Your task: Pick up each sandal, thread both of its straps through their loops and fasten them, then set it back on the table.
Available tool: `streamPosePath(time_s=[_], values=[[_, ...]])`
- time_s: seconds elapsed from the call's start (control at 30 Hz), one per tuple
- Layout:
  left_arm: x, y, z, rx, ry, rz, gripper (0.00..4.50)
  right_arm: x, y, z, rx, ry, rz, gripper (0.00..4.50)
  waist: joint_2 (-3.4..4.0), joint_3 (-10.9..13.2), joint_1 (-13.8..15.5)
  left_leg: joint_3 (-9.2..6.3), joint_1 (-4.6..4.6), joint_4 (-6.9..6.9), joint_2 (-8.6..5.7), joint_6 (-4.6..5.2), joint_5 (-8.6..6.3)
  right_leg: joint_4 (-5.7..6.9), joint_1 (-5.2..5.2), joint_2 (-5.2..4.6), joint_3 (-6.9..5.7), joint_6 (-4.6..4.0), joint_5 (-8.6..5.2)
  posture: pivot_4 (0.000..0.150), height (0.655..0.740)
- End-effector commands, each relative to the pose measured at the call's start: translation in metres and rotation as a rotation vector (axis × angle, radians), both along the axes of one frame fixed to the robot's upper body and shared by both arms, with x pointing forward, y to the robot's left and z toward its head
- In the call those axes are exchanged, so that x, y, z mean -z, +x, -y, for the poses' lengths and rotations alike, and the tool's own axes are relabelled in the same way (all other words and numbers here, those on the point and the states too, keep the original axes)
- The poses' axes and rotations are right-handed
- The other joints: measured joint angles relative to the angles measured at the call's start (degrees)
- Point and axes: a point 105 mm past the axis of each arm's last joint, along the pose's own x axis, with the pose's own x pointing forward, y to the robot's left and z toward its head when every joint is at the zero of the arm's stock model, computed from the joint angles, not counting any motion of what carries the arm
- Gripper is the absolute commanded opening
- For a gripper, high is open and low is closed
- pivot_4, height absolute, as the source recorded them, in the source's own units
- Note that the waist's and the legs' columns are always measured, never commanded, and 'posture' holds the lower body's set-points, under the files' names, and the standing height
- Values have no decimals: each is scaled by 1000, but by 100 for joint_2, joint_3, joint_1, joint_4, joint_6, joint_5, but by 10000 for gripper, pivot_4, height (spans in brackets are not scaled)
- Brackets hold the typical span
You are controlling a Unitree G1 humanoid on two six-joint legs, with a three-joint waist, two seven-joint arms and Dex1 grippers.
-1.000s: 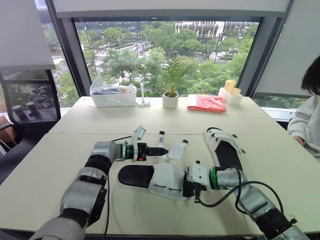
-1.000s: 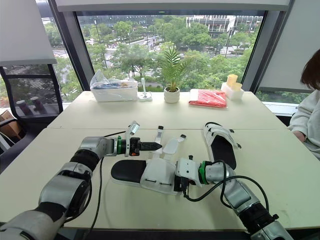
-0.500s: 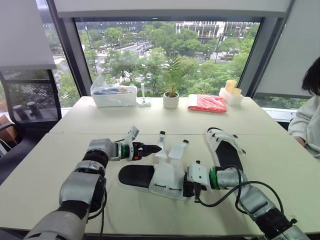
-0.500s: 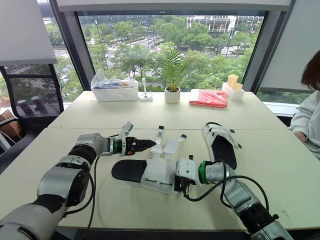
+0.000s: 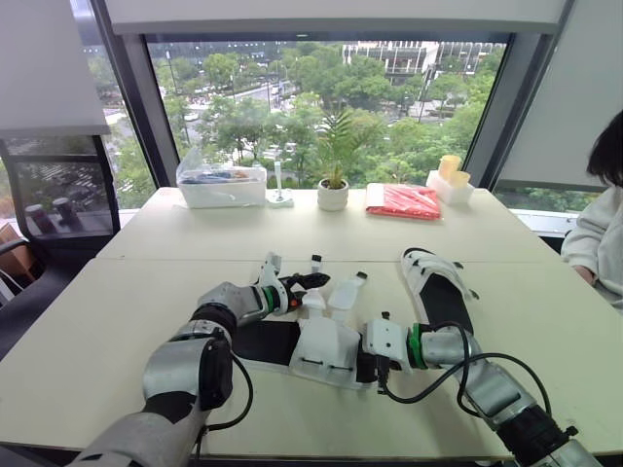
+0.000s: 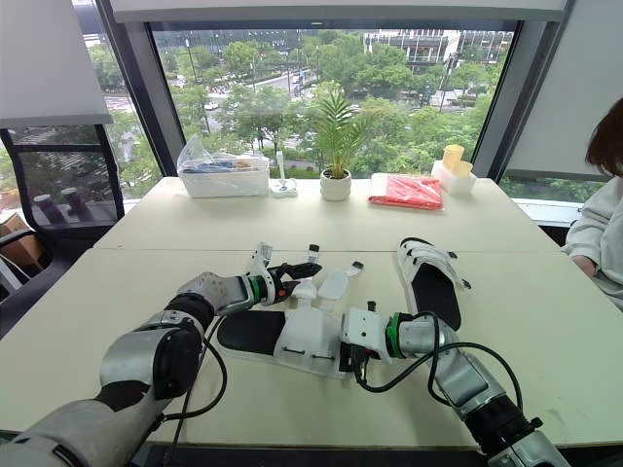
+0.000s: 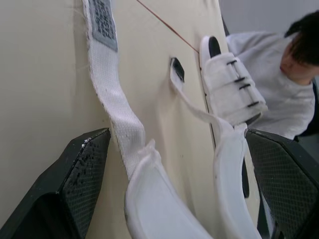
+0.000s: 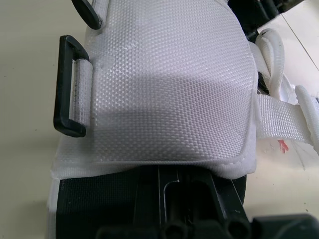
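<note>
The left claw (image 5: 312, 281) is spread wide around the loose straps (image 7: 119, 114) of the near sandal (image 5: 326, 346), laid on the bench (image 5: 97, 321). The right claw (image 5: 366, 358) is set against it; whether it is clenched cannot be told.

No legible text; grey strap label (image 7: 103, 20) too blurred.

Bright, even daylight from the tall window (image 5: 243, 97) beyond the pale cream surface (image 5: 78, 311), soft faint shadows beneath the white strapped sandal (image 5: 326, 345), a grey shadow band across it in the right wrist view, window frames (image 5: 133, 107) leaning at the head views' edges.
</note>
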Motion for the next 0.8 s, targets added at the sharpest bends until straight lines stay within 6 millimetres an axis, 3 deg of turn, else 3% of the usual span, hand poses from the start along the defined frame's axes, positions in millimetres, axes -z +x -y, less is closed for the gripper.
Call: streamPosePath(time_s=[0.03, 0.4, 0.5, 0.73, 0.8], values=[[-9, 9, 2, -87, -87, 17, 44479, 26, 1, 12, 73, -82, -64, 0, 0, 0, 1, 0, 1, 0, 0, -1, 0, 0, 0, 0, 0, 0, 0, 1500, 7374], [-6, 18, 6, -231, -139, -8, 44479, 24, 3, 13, 81, -86, -49, 0, -1, 0, 1, 0, 1, -3, -1, -3, 1, -2, 1, -1, -1, 0, 0, 1500, 7374], [-12, 20, 6, -246, -159, -1, 36520, 23, 2, 15, 85, -90, -48, 0, -1, 1, 2, 0, 0, -4, -1, -3, 2, -2, 0, -1, -1, 0, 0, 1500, 7374], [-18, 22, 5, -242, -178, 12, 1893, 23, 2, 17, 93, -93, -43, 0, -1, 1, 9, 0, 0, -10, -2, -4, 2, -6, -1, -1, -2, 0, 0, 1500, 7374], [-21, 21, 5, -225, -189, 30, 377, 23, 2, 17, 94, -92, -42, 0, -3, 2, 9, 0, 0, -10, -2, -4, 2, -6, -1, -1, -2, 0, 0, 1500, 7374]])
